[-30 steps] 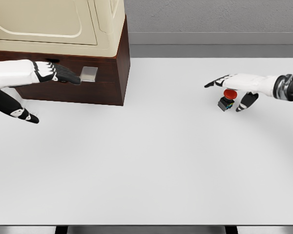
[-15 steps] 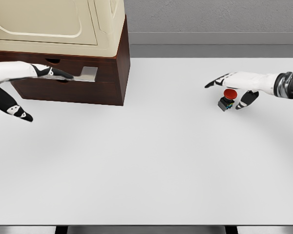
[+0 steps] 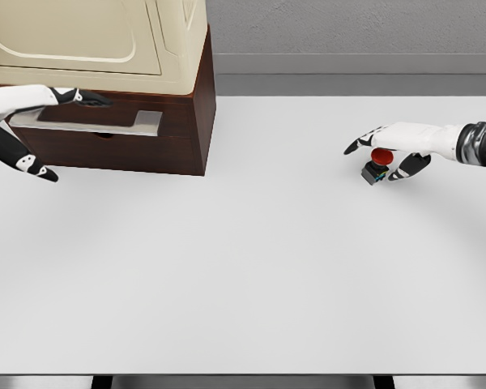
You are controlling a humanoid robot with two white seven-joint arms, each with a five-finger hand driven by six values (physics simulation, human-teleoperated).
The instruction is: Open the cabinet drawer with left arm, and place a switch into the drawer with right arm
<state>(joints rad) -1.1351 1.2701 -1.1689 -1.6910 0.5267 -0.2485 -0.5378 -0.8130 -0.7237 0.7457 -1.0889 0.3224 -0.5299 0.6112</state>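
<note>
Barely begun: drawer (image 3: 97,121) still shut, left hand (image 3: 32,109) open by its handle. Switch (image 3: 376,166) on table (image 3: 251,259), right hand (image 3: 393,146) cupped over it, ungrasped.

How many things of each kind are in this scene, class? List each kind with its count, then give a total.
Robot hands: 2, the left hand at the cabinet and the right hand over the switch
Cabinets: 1, brown cabinet
Cream appliances on the cabinet: 1
Switches: 1, red-topped switch
Tables: 1, white table
Total: 6
</note>
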